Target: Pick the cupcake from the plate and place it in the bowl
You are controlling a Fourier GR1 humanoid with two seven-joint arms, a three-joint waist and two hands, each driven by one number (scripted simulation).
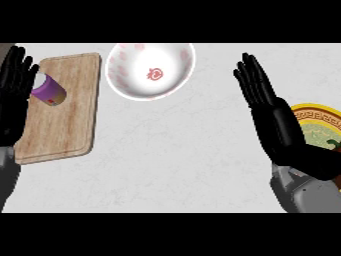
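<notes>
Cupcake: none visible to me, likely hidden behind right hand [276, 112] on gold-rimmed round plate [317, 111] | handling: soft, light, I'd grip the base | fingers: both hands straight, apart, empty | left hand [7, 95] resting | white red-patterned bowl [151, 70] on pale table [180, 145].

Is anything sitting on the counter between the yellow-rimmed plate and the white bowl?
Nothing visible lies on the counter between the plate and the bowl. Only the robot's own open right hand stands over the plate's left edge.
</notes>
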